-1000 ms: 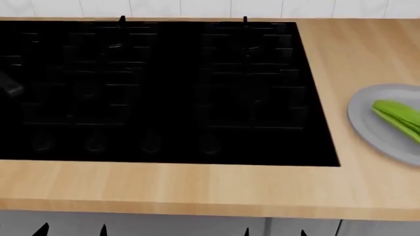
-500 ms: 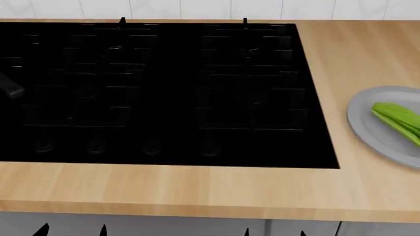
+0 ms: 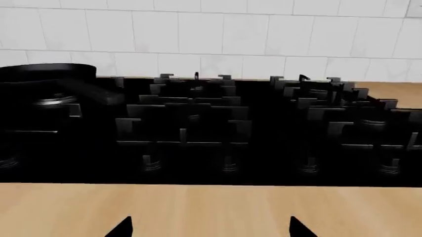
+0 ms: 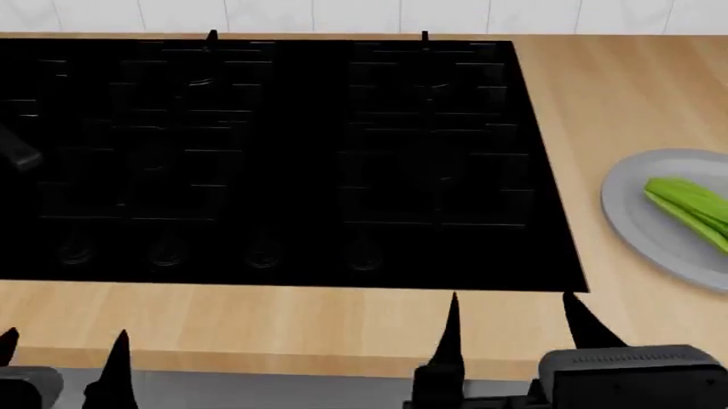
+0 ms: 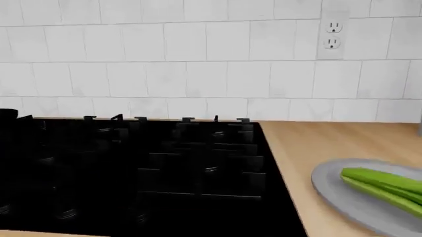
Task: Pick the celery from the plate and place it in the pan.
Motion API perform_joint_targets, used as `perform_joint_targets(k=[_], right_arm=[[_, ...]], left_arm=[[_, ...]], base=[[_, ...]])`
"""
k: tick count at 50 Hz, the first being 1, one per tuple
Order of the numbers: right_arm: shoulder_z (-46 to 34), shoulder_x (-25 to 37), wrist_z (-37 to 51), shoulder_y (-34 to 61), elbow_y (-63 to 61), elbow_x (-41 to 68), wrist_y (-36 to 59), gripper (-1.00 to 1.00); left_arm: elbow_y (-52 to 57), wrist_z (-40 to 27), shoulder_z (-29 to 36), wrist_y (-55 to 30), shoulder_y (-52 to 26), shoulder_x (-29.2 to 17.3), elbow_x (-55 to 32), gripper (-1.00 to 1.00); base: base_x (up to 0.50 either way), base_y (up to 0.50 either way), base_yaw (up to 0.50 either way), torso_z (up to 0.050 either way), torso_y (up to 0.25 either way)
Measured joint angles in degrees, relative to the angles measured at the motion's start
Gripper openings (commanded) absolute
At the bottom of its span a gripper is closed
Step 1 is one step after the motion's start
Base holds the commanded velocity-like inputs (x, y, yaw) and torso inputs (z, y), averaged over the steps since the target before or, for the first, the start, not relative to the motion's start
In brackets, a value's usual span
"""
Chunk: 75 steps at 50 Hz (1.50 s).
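Observation:
The bright green celery lies on the light-grey plate at the right of the wooden counter, cut off by the head view's right edge. Both also show in the right wrist view, the celery on the plate. The black pan stands on the cooktop's far left in the left wrist view; in the head view only its handle end shows. My right gripper is open and empty over the counter's front, left of the plate. My left gripper is open and empty at the front left; its tips show over wood.
A black gas cooktop with grates fills most of the counter. A white tiled wall with a power outlet runs behind. Bare wooden counter lies along the front edge and around the plate.
Both grippers have come up into the head view from the bottom edge, over the counter's front. The celery, plate and pan have not moved.

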Motion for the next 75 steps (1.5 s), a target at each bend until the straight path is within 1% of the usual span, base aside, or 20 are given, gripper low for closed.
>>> perform_joint_targets(k=[5, 8, 11, 19, 28, 44, 57, 65, 75], right_arm=[[3.1, 2.6, 0.7, 3.7, -6.9, 4.7, 8.6, 1.00], [4.4, 3.7, 0.9, 5.3, -9.6, 6.8, 12.2, 1.00], [5.2, 4.6, 1.1, 6.1, -11.7, 8.4, 15.0, 1.00], [6.2, 5.9, 1.3, 7.7, -14.9, 11.5, 19.6, 1.00], [6.6, 6.9, 1.5, 8.2, -16.5, 12.9, 21.7, 1.00], [6.3, 8.3, 1.9, 7.3, -17.9, 13.2, 22.0, 1.00], [6.8, 9.0, 2.9, 8.6, -18.0, 14.4, 23.6, 1.00], [10.2, 9.1, 4.9, 14.8, -17.6, 19.8, 30.1, 1.00], [12.6, 9.6, 6.0, 20.6, -16.5, 23.7, 34.0, 1.00]], left_arm=[[7.8, -2.0, -2.8, -9.4, -2.9, -2.0, -4.3, 1.00], [11.1, -2.9, -3.8, -13.4, -4.3, -2.8, -6.0, 1.00], [13.4, -3.7, -4.7, -16.2, -5.0, -3.3, -7.4, 1.00], [17.3, -5.0, -6.4, -20.7, -5.6, -3.8, -9.9, 1.00], [19.7, -5.7, -7.0, -22.8, -5.4, -4.0, -11.6, 1.00], [21.2, -6.3, -7.4, -23.7, -4.8, -4.8, -12.7, 1.00], [21.8, -6.8, -7.6, -24.0, -5.1, -5.5, -13.2, 1.00], [22.4, -8.1, -7.7, -25.3, -8.0, -6.8, -12.7, 1.00], [22.9, -9.0, -7.4, -26.8, -11.1, -8.5, -12.6, 1.00]], base=[[0.00, 0.00, 0.00, 0.000, 0.000], [0.00, 0.00, 0.00, 0.000, 0.000], [0.00, 0.00, 0.00, 0.000, 0.000], [0.00, -0.48, 0.00, 0.000, 0.000], [0.00, -0.50, 0.00, 0.000, 0.000], [0.00, -0.50, 0.00, 0.000, 0.000], [0.00, -0.03, 0.00, 0.000, 0.000], [0.00, 0.00, 0.00, 0.000, 0.000], [0.48, 0.00, 0.00, 0.000, 0.000]])
